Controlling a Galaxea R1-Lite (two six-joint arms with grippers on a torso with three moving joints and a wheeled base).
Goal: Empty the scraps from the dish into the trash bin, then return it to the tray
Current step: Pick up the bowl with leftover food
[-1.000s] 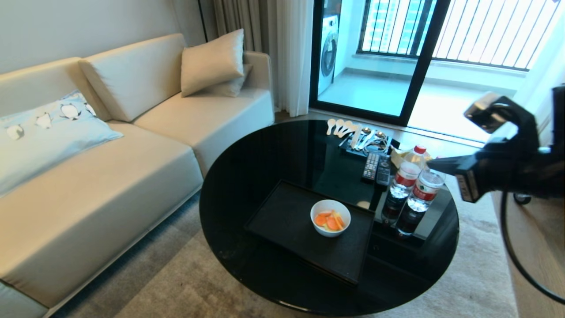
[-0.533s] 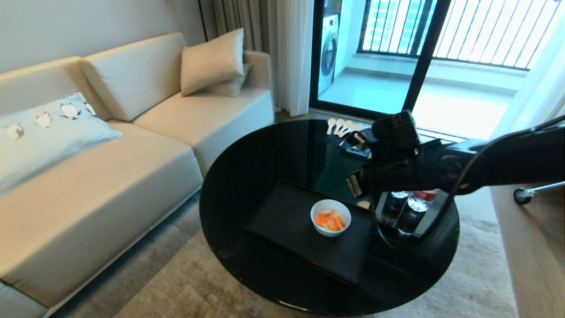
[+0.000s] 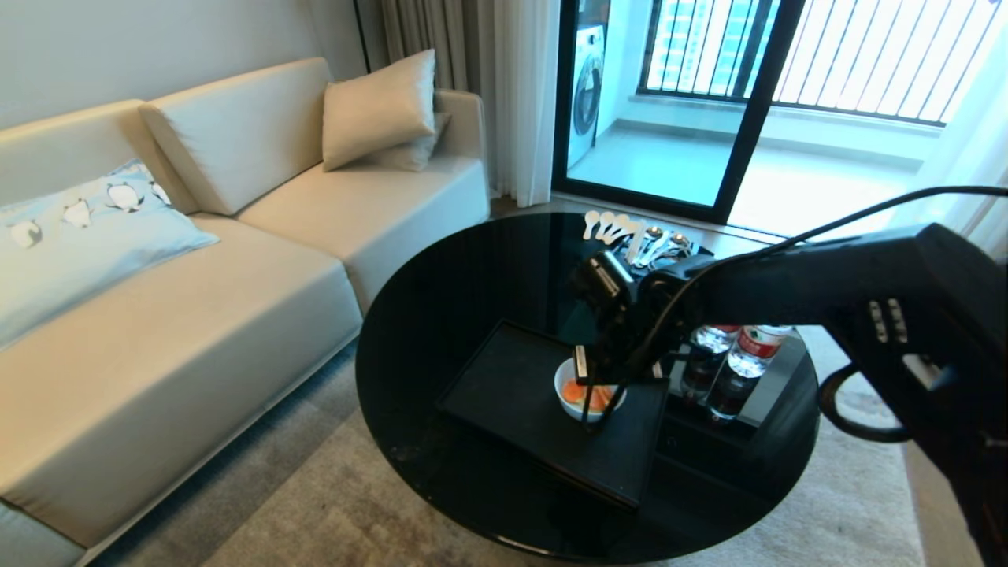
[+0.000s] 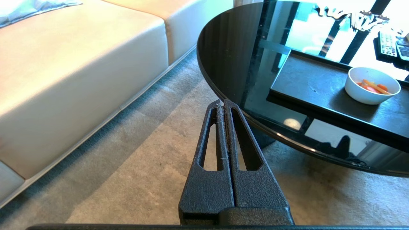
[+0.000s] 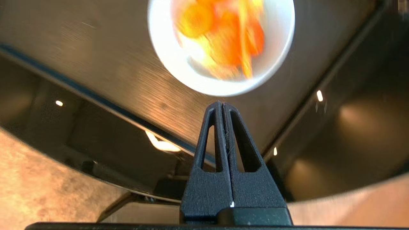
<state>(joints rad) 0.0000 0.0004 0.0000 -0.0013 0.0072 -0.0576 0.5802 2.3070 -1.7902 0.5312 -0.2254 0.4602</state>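
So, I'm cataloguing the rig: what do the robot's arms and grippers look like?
Right arm: matte black casing with a black cable looping along it. Left gripper and right gripper: textured black plastic, each with two tapered fingers with slotted cut-outs, meeting at a point.

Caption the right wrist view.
Shut right gripper poised above white bowl of carrot scraps on black tray.

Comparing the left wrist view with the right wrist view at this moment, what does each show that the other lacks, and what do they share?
Only the left wrist view shows the shut left gripper off the table's edge over the carpet, the sofa and the remotes. Only the right wrist view shows the shut right gripper close over the dish, empty. Both show the dish with the scraps on the tray and the table.
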